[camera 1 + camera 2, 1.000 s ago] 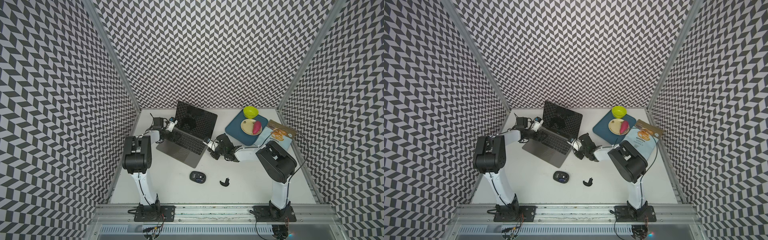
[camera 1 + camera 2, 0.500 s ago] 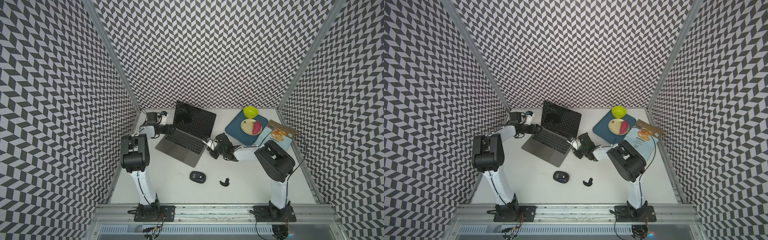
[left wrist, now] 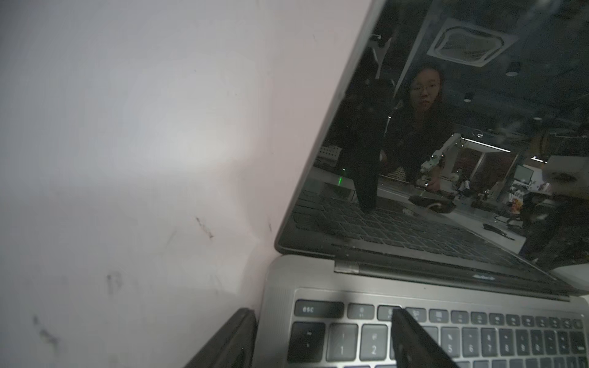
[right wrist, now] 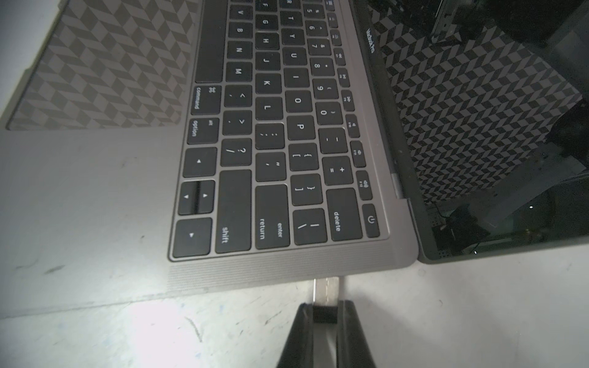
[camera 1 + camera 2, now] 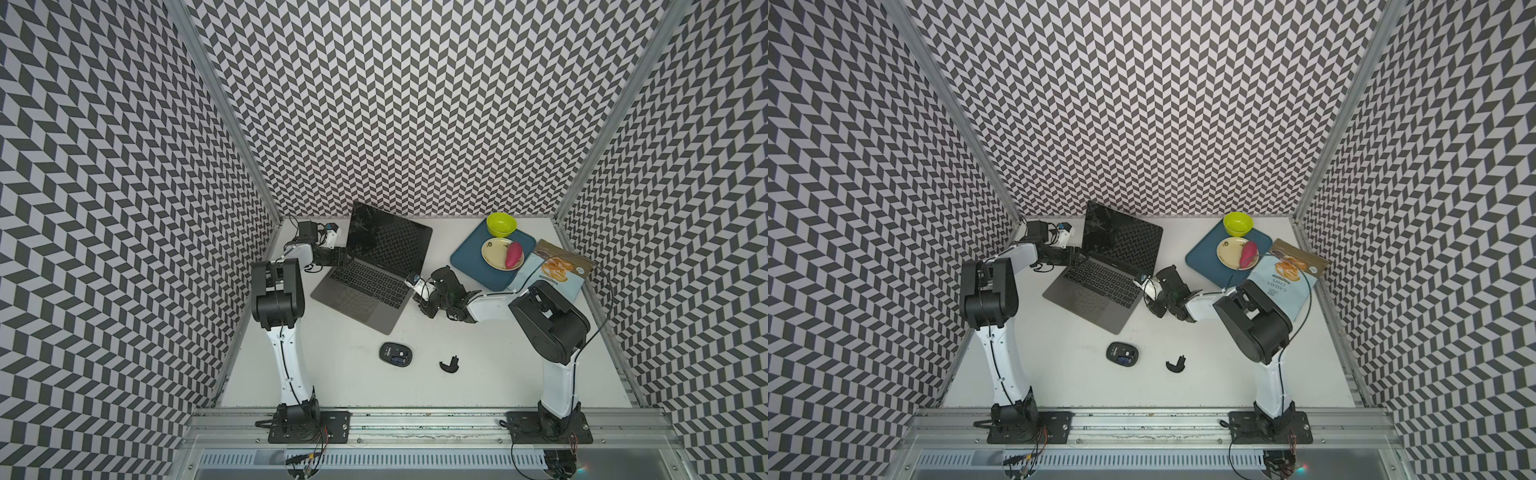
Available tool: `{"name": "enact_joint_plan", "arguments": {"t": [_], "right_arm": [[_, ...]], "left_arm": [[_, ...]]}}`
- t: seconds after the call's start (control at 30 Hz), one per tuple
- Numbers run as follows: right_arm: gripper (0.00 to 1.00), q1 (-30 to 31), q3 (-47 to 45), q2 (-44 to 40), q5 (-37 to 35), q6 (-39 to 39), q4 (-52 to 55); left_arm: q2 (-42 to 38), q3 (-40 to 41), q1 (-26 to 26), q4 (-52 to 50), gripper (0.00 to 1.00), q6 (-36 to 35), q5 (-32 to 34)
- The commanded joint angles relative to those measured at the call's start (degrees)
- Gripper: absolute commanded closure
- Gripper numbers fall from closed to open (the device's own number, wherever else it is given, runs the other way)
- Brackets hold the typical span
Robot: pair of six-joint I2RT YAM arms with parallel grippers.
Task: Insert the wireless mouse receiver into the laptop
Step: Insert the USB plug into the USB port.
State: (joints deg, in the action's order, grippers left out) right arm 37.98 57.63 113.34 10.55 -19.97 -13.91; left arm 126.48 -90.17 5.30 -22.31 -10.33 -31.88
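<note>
1. The wireless mouse receiver (image 4: 325,290) reaches the laptop (image 4: 95,178); the port is hidden.
2. In both top views it is too small to tell.
3. The left gripper (image 3: 322,321) runs off the wrist picture's edge.

A white table (image 5: 353,386) is seen in both top views, closed in on three sides by walls (image 5: 415,104) with a black and white chevron pattern, and a metal rail (image 5: 415,419) runs along its near edge. Toward the near side of the table an oval black mouse (image 5: 395,354) is laid, with a small blue detail on its upper face. A curved black cover piece (image 5: 449,364) lies near it, not touching. At the far corner a dark blue tray (image 5: 469,257) is placed. On it a lime green bowl (image 5: 501,223) and a pale yellow plate (image 5: 492,253) are set, and a pink object (image 5: 514,255) rests on the plate. A light blue snack bag (image 5: 559,270) lies flat just beside the tray.
</note>
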Motion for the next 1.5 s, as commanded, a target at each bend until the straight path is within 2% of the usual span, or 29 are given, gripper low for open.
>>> {"name": "enact_joint_plan", "arguments": {"t": [0.0,0.23,0.4,0.53,0.7,0.93,1.03,1.3,1.47], "right_arm": [[0.90,0.7,0.1,1.8,0.0,-2.2,2.0],[0.90,0.8,2.5,2.0,-0.4,-2.4,1.9],[0.90,0.8,5.0,1.5,-0.8,-2.2,3.2],[0.91,0.8,6.8,1.0,0.0,2.6,4.3],[0.91,0.7,3.4,-0.5,4.3,7.6,-0.6],[0.91,0.7,-5.9,-5.9,4.5,6.2,-9.1],[0.91,0.7,-7.4,-7.1,4.2,6.8,-9.2],[0.91,3.9,-15.3,-11.4,-3.4,13.7,-9.3],[0.91,4.7,-20.3,-12.6,-4.3,15.3,-11.8]], "left_arm": [[3.4,-0.2,-1.5,-7.4,0.35,-3.3,-7.4],[4.5,-0.2,-3.4,-10.9,0.42,-10.1,-10.2],[3.5,1.2,-5.7,-11.2,0.43,-13.5,-7.6],[1.9,3.8,-6.7,-9.4,0.43,-13.6,-7.9],[0.5,6.3,-7.3,-8.7,0.43,-15.6,-9.0],[-2.0,10.0,-10.1,-7.0,0.44,-18.5,-9.4],[-3.5,12.2,-11.3,-5.5,0.44,-18.8,-9.6],[-4.1,13.8,-14.4,-5.5,0.45,-17.8,-5.6],[-5.2,15.1,-14.9,-4.2,0.45,-17.8,-5.6]]}}
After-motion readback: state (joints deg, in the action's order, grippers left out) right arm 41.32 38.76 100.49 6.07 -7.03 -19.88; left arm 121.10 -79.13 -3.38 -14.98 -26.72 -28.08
